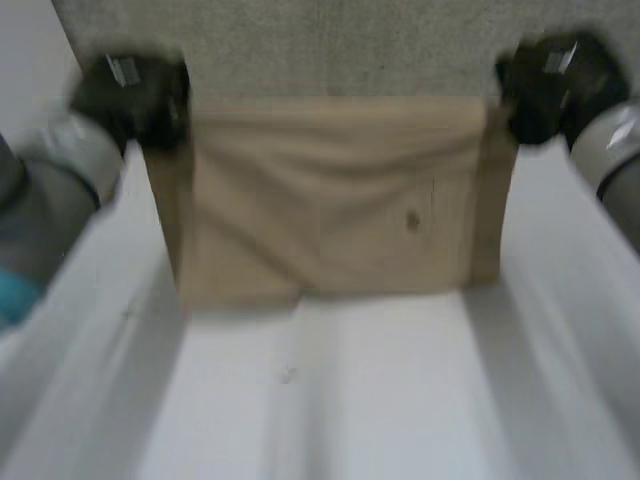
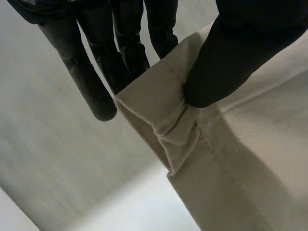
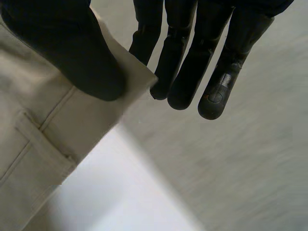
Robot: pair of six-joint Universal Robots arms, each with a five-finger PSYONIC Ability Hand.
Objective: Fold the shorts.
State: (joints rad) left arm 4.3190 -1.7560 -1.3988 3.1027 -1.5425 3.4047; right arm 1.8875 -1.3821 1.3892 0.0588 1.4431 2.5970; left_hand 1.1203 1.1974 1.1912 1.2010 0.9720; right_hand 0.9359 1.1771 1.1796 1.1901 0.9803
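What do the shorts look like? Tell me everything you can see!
The shorts are tan, made of a woven-looking cloth with stitched seams. A pocket with a small button faces the head camera. They are stretched wide between the two hands. The left hand pinches one far corner and the right hand pinches the other, each with its thumb against its fingers. The near edge is over the white table.

Soft, dim light; the shorts (image 1: 330,210) faintly shade the table (image 1: 330,400).
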